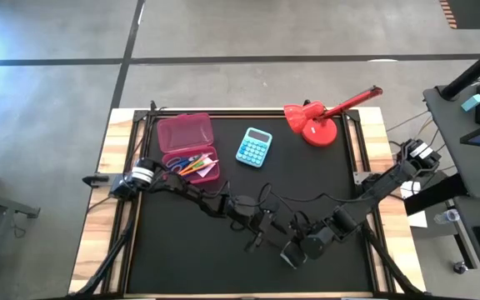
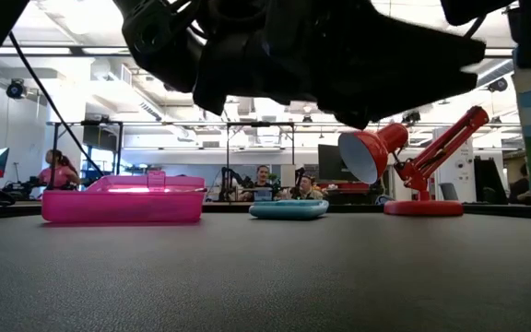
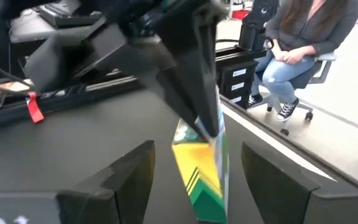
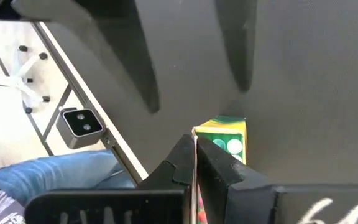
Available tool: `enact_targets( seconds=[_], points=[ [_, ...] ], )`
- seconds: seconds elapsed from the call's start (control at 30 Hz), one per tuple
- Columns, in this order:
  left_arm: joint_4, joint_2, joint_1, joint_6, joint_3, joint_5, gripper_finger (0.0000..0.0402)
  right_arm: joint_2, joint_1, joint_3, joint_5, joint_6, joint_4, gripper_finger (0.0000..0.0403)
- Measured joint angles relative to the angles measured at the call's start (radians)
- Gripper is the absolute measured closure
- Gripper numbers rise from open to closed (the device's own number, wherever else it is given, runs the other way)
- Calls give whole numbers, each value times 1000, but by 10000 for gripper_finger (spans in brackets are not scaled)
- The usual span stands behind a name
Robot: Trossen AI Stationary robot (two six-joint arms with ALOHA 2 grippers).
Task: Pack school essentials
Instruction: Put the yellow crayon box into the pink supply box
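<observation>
The right tool has its two fingers pressed together on the thin upper edge of the white-green packet, which stands below it on the black counter, close to the counter's front edge. In the left wrist view the same packet sits between the fingers of the left tool, which stand wide apart on either side of it without touching it. Seen from above, both tools meet low over the front middle of the counter, the left tool just beside the right tool.

Well away from both tools, toward the far side of the counter, lies the pink translucent box with its lid open; blue-handled scissors, pens and a pencil lie in it. Beyond the tools to the far side also lie a blue calculator and a red desk lamp.

A seated person shows beyond the counter's edge.
</observation>
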Motion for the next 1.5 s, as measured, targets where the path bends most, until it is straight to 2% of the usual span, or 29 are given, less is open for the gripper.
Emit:
enact_targets(
  seconds=[0.1,0.23,0.8,1.23,1.37,1.5],
  points=[
    [18,37,-4,-9,29,0,179,0,-6,0,0,-9,0,394],
    [-7,84,-6,-109,63,0,179,-1,-8,-1,0,-1,-1,394],
    [3,81,-10,-77,92,8,179,-1,-27,-2,0,-55,1,394],
    [10,167,-17,-155,170,8,180,-1,-37,-2,-2,-64,33,394],
    [10,167,-17,-148,171,16,195,-1,-37,-1,-2,-69,31,394],
    [-17,167,-17,-147,171,41,233,-1,-37,-1,-3,-77,31,394]
  ],
)
